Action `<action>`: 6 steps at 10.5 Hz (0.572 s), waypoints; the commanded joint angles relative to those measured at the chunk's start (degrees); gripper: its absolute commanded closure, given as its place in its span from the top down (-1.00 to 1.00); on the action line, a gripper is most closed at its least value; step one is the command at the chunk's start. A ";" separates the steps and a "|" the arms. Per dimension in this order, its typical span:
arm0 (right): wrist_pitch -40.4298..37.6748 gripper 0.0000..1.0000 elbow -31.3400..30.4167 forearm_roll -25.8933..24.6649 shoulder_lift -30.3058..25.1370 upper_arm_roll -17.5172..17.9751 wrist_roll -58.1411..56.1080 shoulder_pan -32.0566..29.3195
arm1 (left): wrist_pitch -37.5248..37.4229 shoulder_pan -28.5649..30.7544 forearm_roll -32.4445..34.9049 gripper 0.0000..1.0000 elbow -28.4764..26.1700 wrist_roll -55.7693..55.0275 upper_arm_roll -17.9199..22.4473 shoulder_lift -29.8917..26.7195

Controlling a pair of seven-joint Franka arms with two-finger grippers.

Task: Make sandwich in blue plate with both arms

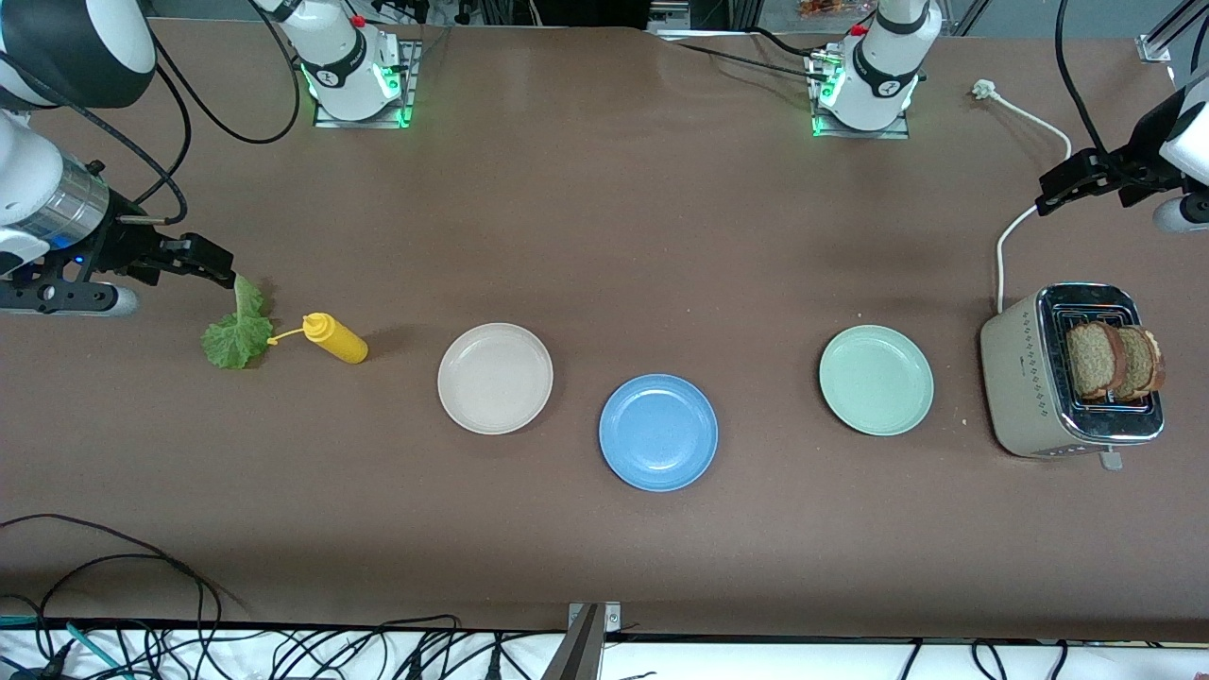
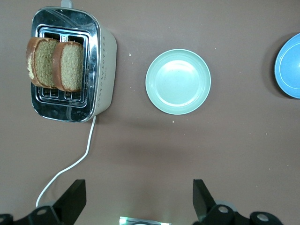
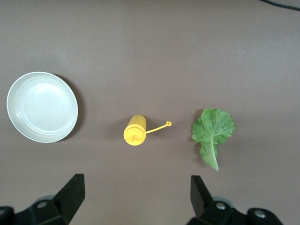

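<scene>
1. The blue plate (image 1: 658, 432) is seen bare on the surface (image 1: 604, 236), between the cream plate (image 1: 495, 378) and the mint plate (image 1: 876, 380) and nearer the front camera than both.
2. The lettuce leaf (image 1: 237, 331) lies flat at the right arm's end, beside the yellow bottle (image 1: 334, 339); its stem points toward the right gripper (image 1: 212, 262), which hangs over that stem with fingers spread wide and empty.
3. Both bread slices (image 1: 1115, 360) stand upright in the toaster (image 1: 1025, 382) at the left arm's end.
4. The left gripper (image 1: 1067, 186) is held wide and empty above the toaster's white cord (image 1: 1030, 132), so the bread is judged its reach.
</scene>
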 commanded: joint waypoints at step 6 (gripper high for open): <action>-0.18 1.00 0.37 -0.92 -0.53 1.05 0.40 -0.05 | -1.40 0.31 0.57 1.00 1.82 1.06 -0.15 0.65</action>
